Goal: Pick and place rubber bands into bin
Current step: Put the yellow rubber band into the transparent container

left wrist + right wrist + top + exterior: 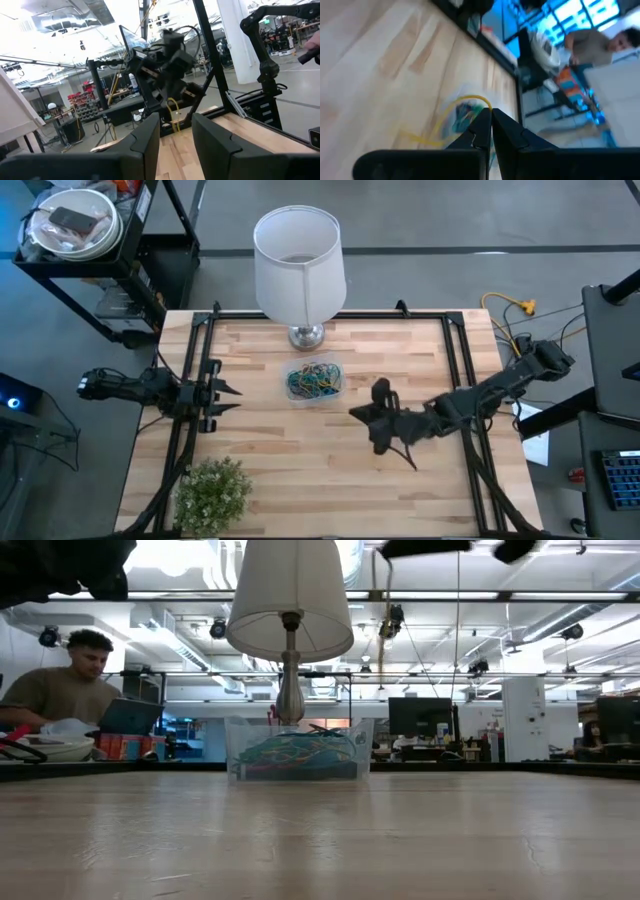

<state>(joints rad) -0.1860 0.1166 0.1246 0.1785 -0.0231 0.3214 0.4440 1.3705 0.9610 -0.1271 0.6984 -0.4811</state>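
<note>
Pale wooden planks across the surface (300,470), with a small leafy plant (213,492) at the near left corner.

Farther in, right of centre: the right tool (358,413), held up off the wood and pointing toward the left side. Fingers (507,127) pressed all but together, with only a sliver of gap between them. Pinched at their tips, a yellow rubber band (465,101), its loop curling out past the tips and one strand trailing away below. The same yellow loop visible in the left wrist view, dangling under that tool. Near the bin but apart from it, off to its right and a little nearer the front edge.

At about the same depth, over the dark rail at the left edge: the left tool (228,397), fingers spread apart, gripping nothing, well apart from the bin.

Beyond both, near the middle of the surface: the bin (289,385), clear plastic, standing flat on the wood. Inside it, a loose tangle of rubber bands (300,755) in blue, green, yellow and red, heaped to about the height of the walls in the low view.

Just behind the bin: a lamp (298,255), metal foot on the wood and a white shade above.

Past the far edge, at the left: a black cart carrying a white bowl (72,225). In the room behind, a seated person (60,680) at a laptop (130,715), among rows of desks and screens.
</note>
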